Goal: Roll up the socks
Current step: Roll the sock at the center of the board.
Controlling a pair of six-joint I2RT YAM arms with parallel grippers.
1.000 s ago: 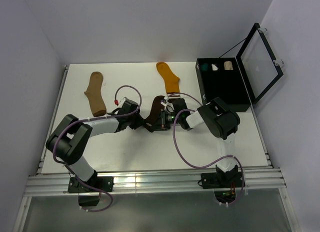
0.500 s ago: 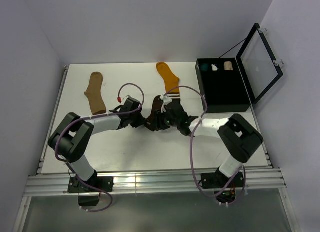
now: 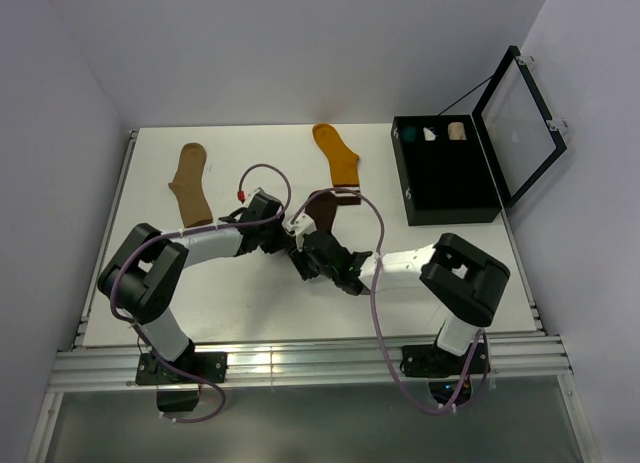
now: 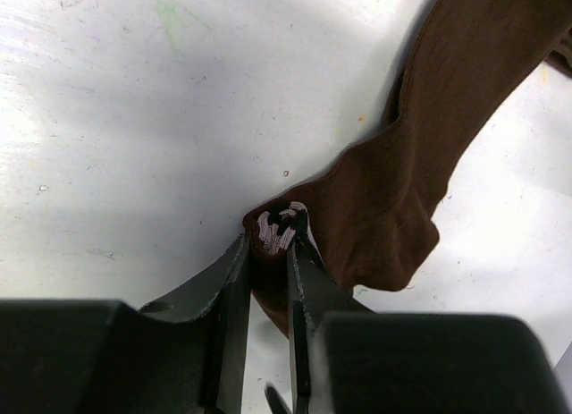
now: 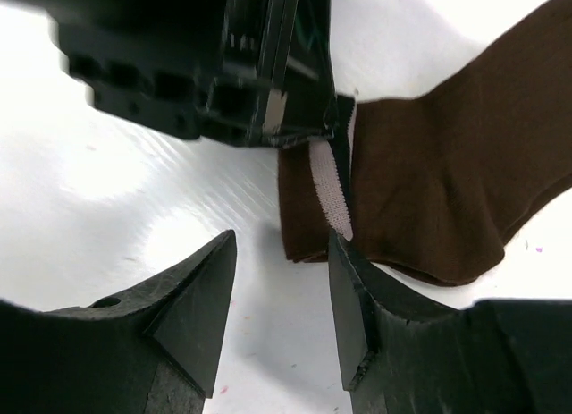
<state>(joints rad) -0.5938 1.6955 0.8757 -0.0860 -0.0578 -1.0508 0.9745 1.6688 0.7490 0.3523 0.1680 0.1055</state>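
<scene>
So far nothing looks rolled: the left jaws pinch the striped cuff (image 4: 279, 228) of the brown sock (image 4: 420, 164) on the desk (image 3: 250, 293), the right jaws stand open just beside it; tan sock (image 3: 190, 186) and orange sock (image 3: 338, 156) lie flat farther back

The left tool (image 4: 268, 253) pinches the brown sock (image 4: 429, 146) at its apparently striped cuff.

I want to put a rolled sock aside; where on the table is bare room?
Crowded: the centre, where the left gripper and the right gripper meet at the dark brown sock. Bare: the back, between the tan sock and the mustard sock; the table strip nearer than the grippers.
</scene>
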